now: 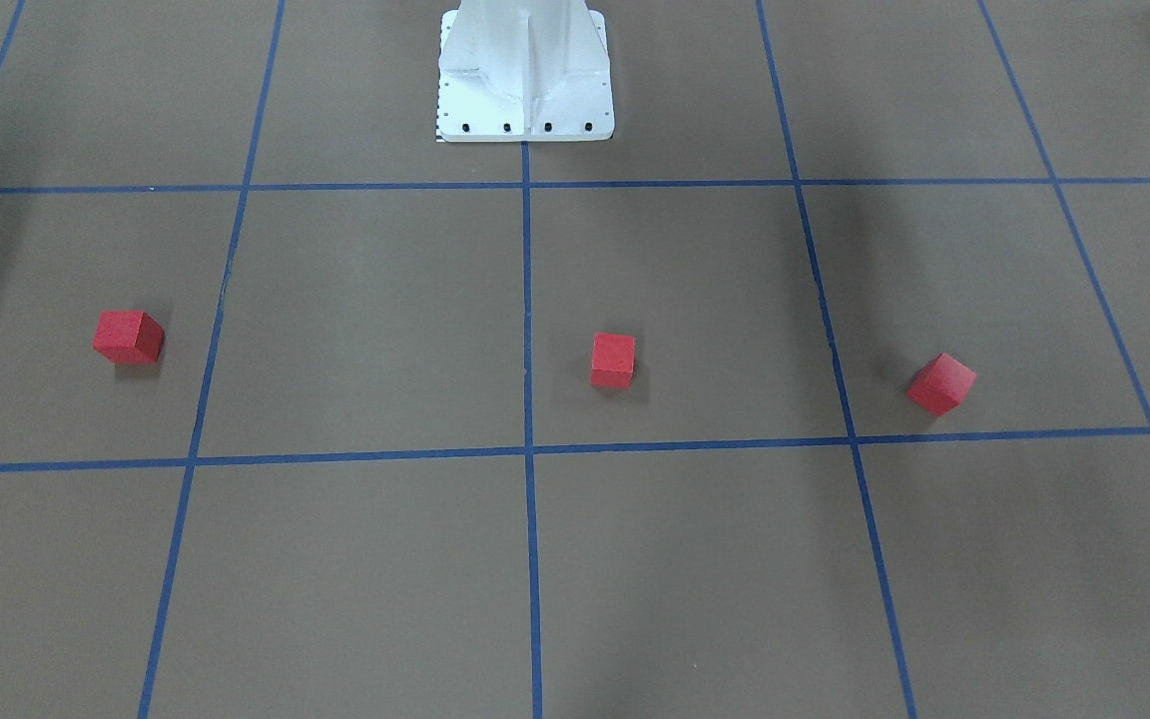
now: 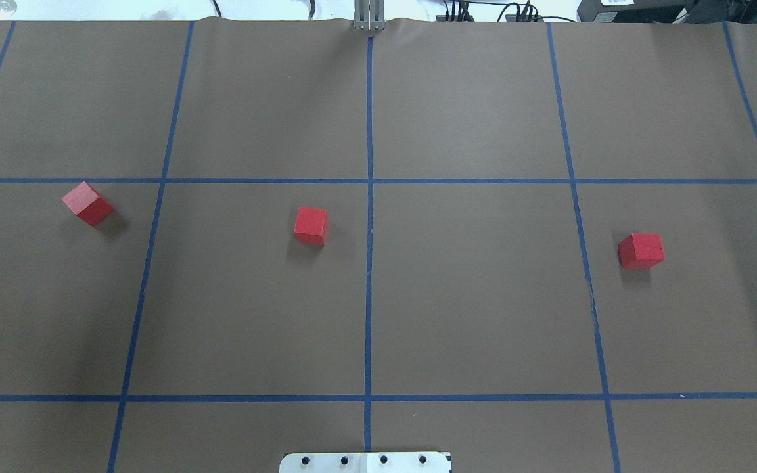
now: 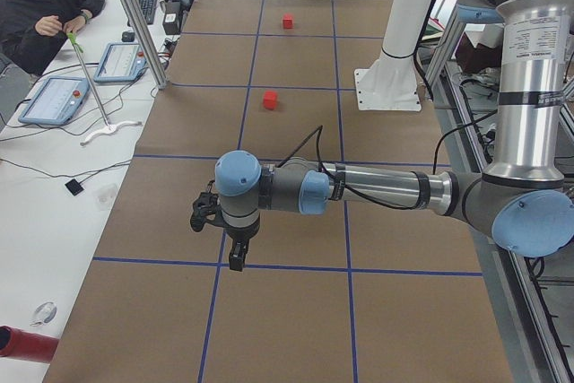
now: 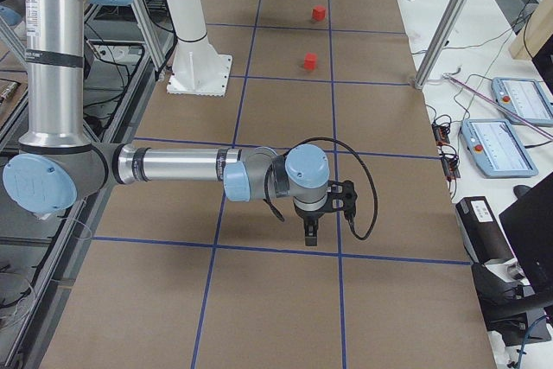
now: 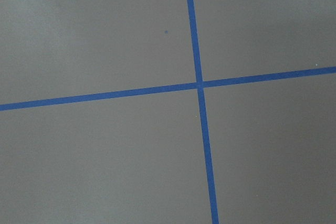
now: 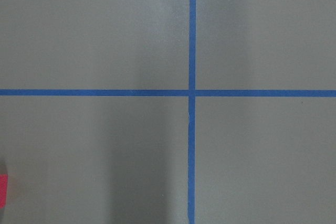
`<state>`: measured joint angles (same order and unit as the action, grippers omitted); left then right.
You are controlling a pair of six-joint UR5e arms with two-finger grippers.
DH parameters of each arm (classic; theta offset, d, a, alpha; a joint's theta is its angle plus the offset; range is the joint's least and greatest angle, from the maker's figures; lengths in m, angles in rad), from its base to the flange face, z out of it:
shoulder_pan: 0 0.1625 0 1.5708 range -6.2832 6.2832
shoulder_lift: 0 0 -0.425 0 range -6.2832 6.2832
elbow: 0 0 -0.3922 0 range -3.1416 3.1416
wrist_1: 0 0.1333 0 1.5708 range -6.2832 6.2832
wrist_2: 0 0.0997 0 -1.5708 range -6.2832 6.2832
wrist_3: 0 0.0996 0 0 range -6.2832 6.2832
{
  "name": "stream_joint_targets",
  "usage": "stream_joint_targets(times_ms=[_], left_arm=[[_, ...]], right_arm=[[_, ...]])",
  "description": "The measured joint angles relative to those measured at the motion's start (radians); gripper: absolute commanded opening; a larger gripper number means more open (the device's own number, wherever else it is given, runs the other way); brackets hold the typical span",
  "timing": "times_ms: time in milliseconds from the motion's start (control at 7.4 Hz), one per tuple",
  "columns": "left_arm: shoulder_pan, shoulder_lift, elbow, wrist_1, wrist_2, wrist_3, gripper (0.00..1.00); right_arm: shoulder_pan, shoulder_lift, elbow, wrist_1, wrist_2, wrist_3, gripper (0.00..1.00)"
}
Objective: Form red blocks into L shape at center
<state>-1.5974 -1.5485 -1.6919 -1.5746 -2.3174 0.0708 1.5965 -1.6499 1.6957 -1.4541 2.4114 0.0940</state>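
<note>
Three red blocks lie apart in a row on the brown gridded surface: one at the robot's left point(image 2: 87, 203) point(image 1: 940, 383), one in the middle point(image 2: 311, 225) point(image 1: 612, 359) and one at the right point(image 2: 641, 250) point(image 1: 128, 337). The center crossing of blue tape point(image 2: 370, 180) point(image 1: 528, 451) is bare. The middle block is the closest to it. My left gripper point(image 3: 235, 262) and right gripper point(image 4: 310, 235) show only in the side views, pointing down above the surface. I cannot tell whether they are open or shut. A red sliver point(image 6: 2, 190) shows at the right wrist view's edge.
The white robot base plate point(image 2: 365, 462) point(image 1: 525, 110) stands at the robot's edge of the surface. An operator point(image 3: 40, 2) sits at a side desk with tablets point(image 3: 54, 96). Aluminium frame posts point(image 3: 134, 20) point(image 4: 449, 28) stand along the table's far side.
</note>
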Motion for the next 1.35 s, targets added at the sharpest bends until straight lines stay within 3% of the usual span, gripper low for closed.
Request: stream_joint_targets(times_ms=[405, 811, 1081, 1351], left_arm=[[0.033, -0.056, -0.062, -0.025, 0.003, -0.065, 1.0], [0.195, -0.205, -0.133, -0.024, 0.009, -0.437, 1.0], [0.368, -0.254, -0.243, -0.027, 0.066, -0.705, 1.0], [0.615, -0.341, -0.304, -0.029, 0.229, -0.924, 0.99]], right_arm=[[-0.001, 0.003, 0.006, 0.002, 0.001, 0.001, 0.99], [-0.004, 0.007, 0.007, 0.002, 0.011, 0.001, 0.99], [-0.011, 0.011, 0.006, 0.002, 0.016, 0.0, 0.99], [-0.023, 0.013, 0.006, 0.004, 0.016, -0.001, 0.99]])
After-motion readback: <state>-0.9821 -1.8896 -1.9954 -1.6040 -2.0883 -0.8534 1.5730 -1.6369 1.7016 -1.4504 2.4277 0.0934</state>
